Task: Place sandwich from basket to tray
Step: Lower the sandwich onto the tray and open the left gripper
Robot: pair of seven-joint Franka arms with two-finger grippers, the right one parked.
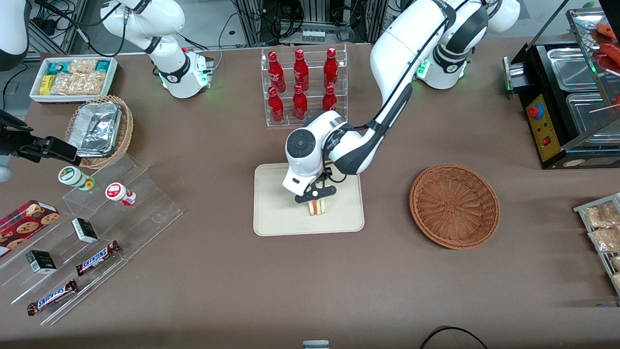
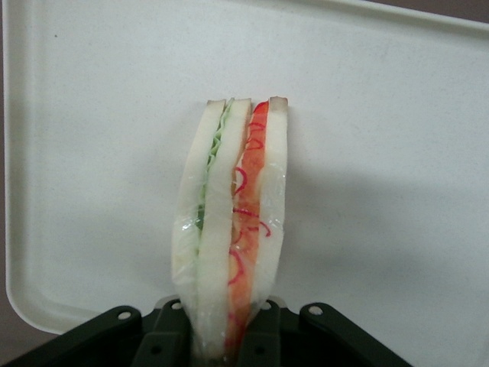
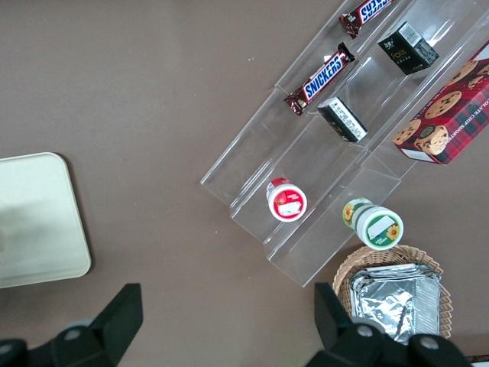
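The sandwich (image 1: 317, 207) (image 2: 233, 222), a wedge of white bread with green and red filling, stands on its edge over the cream tray (image 1: 276, 213) (image 2: 382, 153). My gripper (image 1: 317, 201) (image 2: 226, 336) hangs directly above the tray, shut on the sandwich, its black fingers (image 2: 164, 332) pressing both bread faces. Whether the sandwich's lower end touches the tray surface I cannot tell. The round reddish-brown wicker basket (image 1: 454, 205) sits beside the tray toward the working arm's end of the table and holds nothing.
A clear rack of red bottles (image 1: 302, 85) stands farther from the front camera than the tray. Acrylic steps with snacks (image 1: 92, 242), a tan basket of foil trays (image 1: 99, 130) and a white snack bin (image 1: 75, 77) lie toward the parked arm's end. A black food warmer (image 1: 566, 97) stands toward the working arm's end.
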